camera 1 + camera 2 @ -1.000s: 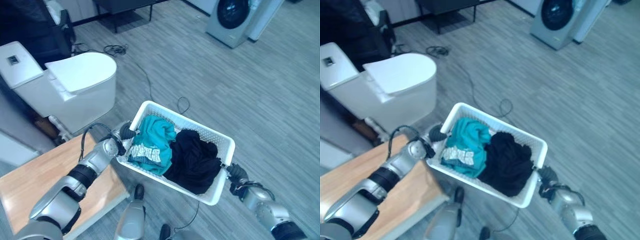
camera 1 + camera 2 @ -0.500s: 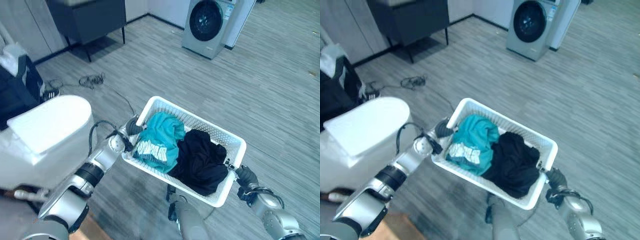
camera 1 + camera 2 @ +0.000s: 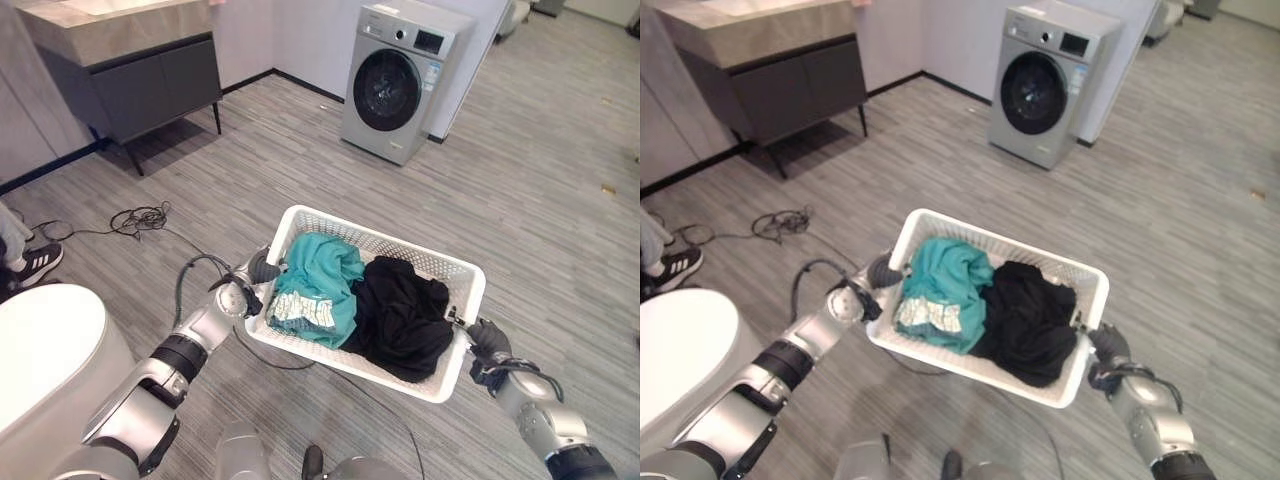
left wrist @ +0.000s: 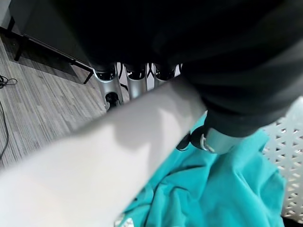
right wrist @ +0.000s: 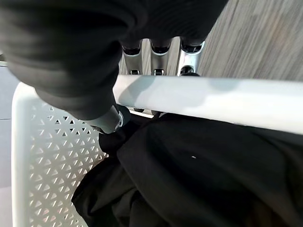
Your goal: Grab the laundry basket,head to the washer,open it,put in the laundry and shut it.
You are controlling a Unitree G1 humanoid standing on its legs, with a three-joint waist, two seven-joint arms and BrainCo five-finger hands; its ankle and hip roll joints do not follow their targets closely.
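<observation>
Left eye view: laundry basket (image 3: 452,377) between left robot hand (image 3: 256,275) and right robot hand (image 3: 486,345), both clasping rim.

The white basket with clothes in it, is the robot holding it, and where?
Yes. The laundry basket is held at the rims of its two short ends: the left robot hand grips one, the right robot hand the other.

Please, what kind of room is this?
Probably a bathroom or a home-style showroom: a front-loading washer stands by the wall, a dark vanity cabinet with a stone top is nearby, and a white toilet is close by.
</observation>
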